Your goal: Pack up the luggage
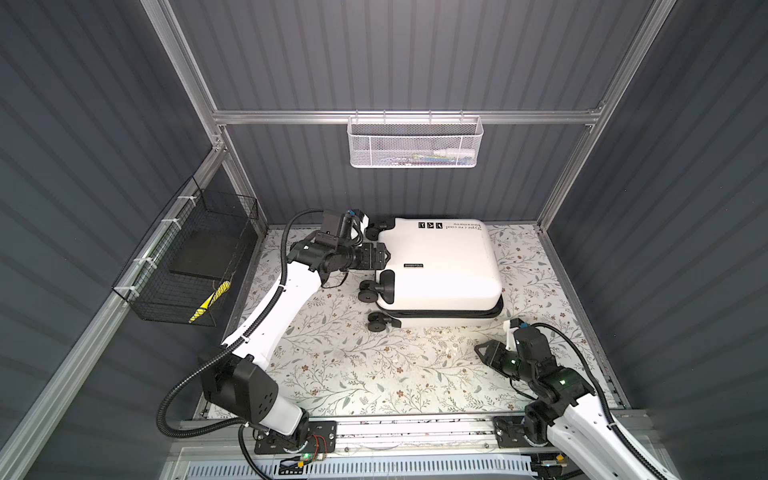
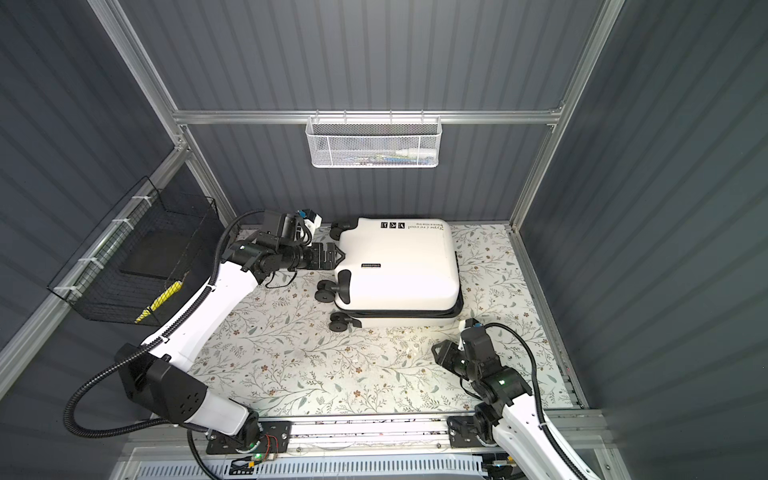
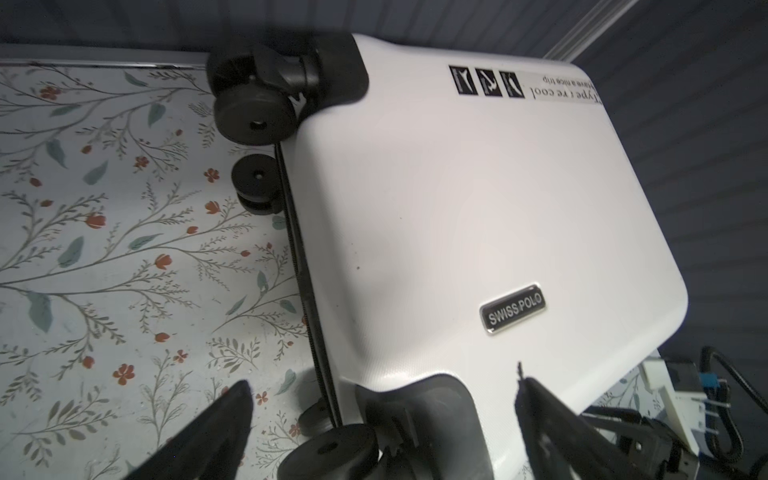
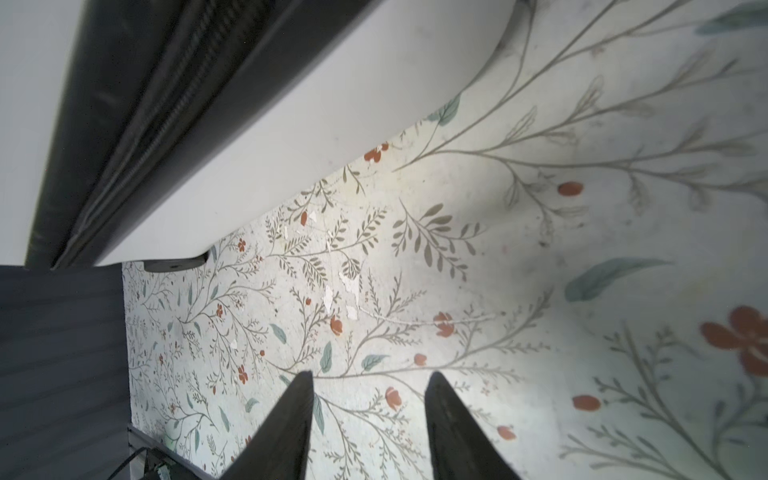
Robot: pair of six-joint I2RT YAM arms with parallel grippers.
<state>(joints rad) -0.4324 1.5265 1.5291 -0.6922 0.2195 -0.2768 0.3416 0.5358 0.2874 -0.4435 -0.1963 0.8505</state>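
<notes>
White-shelled arms [image 1: 291, 291] with black joints, corrugated black cables [image 1: 284, 253], green indicator lights [image 1: 563, 381] and tapered black fingers [image 4: 291, 428].

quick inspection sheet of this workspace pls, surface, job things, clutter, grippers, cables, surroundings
surface: flowered mat, small worn flecks in the right wrist view
job's things: white suitcase lying flat, halves together, wheels toward the left arm; whether it is zipped cannot be told
clutter: nothing seen on the mat
grippers: left gripper open at the suitcase's wheel end; right gripper open, empty, over the mat beside the suitcase
cables: black hoses run along both arms, none snagged
surroundings: white mesh basket on the back rail, small items inside; black wire basket on the side wall with a yellow item
</notes>
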